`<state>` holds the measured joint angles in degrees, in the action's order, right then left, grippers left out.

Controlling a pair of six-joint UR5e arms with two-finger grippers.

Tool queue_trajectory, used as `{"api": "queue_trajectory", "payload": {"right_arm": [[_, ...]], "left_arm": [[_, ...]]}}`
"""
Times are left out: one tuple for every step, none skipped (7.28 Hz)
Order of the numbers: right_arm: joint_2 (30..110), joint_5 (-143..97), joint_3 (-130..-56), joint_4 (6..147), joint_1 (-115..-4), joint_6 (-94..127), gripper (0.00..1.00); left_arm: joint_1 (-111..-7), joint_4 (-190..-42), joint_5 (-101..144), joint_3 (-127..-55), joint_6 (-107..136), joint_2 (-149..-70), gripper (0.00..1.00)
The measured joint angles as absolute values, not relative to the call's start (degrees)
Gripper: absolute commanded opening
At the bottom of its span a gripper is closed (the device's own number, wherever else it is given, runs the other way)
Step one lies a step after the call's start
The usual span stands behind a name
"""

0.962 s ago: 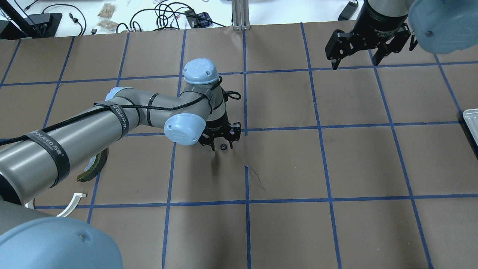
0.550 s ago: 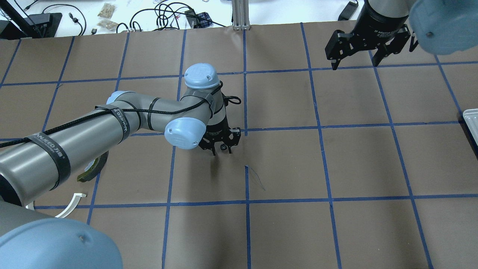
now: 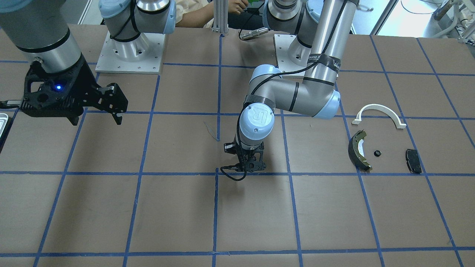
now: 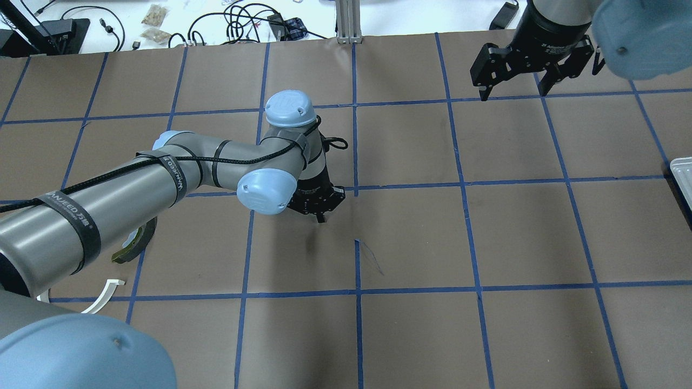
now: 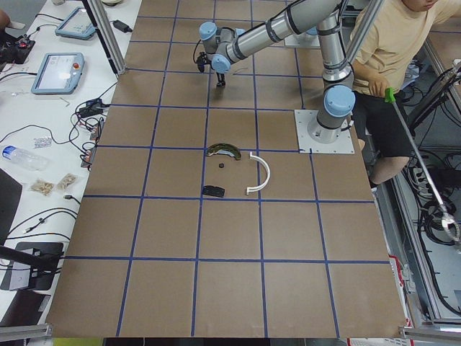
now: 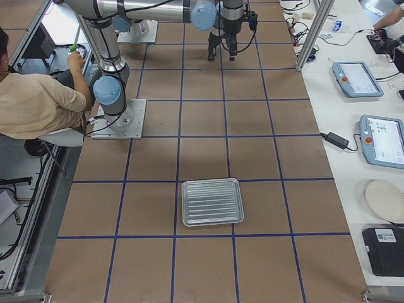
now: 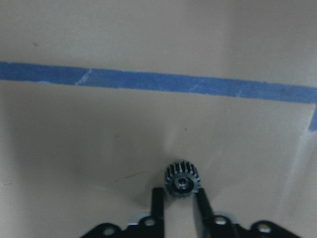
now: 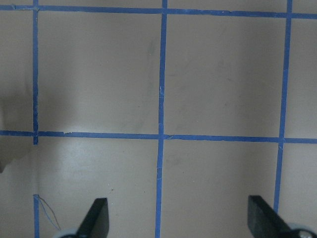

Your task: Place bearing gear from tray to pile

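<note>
The bearing gear [image 7: 182,179] is small, black and toothed. It sits between the fingers [image 7: 157,202] of my left gripper [image 4: 321,218], which is shut on it, low over the middle of the table. In the front view this gripper [image 3: 252,168] hides the gear. My right gripper [image 4: 513,93] is open and empty, raised at the far right. The tray [image 6: 211,202] is empty; only its edge [image 4: 682,172] shows overhead. The pile holds a white arch [image 3: 378,110], a brake shoe [image 3: 358,150], a brake pad [image 3: 413,160] and a small black gear [image 3: 377,153].
The table is brown paper with a blue tape grid. My left arm [image 4: 108,200] stretches over the pile in the overhead view, leaving only part of the shoe [image 4: 135,243] and arch [image 4: 105,297] in sight. A seated person [image 6: 38,104] is behind the robot bases.
My left gripper stood open around the gear on the table and has closed its fingers onto it. The right gripper has stayed in place.
</note>
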<state>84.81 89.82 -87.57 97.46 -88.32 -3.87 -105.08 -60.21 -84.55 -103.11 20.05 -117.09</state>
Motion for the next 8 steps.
{"api": "queue_trajectory", "payload": {"right_arm": [[84.8,89.8,-87.6,97.5,-88.3,-3.9,1.00],[84.8,89.8,-87.6,97.5,-88.3,-3.9,1.00],[84.8,89.8,-87.6,97.5,-88.3,-3.9,1.00],[84.8,89.8,-87.5,97.5,-88.3,-3.9,1.00],[84.8,89.8,-87.5,97.5,-88.3,-3.9,1.00],[84.8,89.8,-87.5,97.5,-88.3,-3.9,1.00],[84.8,89.8,-87.5,97.5,-88.3,-3.9,1.00],[84.7,89.8,-87.5,97.5,-88.3,-3.9,1.00]], "left_arm": [[-104.6,-60.2,-84.6,-102.8,19.5,-116.6,0.00],[-103.8,-60.5,-84.7,-102.1,18.6,-115.9,0.00],[-102.8,-60.9,-84.7,-101.4,17.9,-115.5,0.00],[-102.2,-61.1,-84.6,-100.9,17.7,-115.5,0.38],[-102.0,-61.2,-84.1,-100.7,17.5,-115.8,0.95],[-101.9,-61.2,-83.4,-100.6,17.8,-116.3,0.98],[-101.9,-61.2,-82.9,-100.6,18.2,-116.7,0.98],[-101.9,-61.1,-82.7,-100.6,18.4,-117.0,0.98]]}}
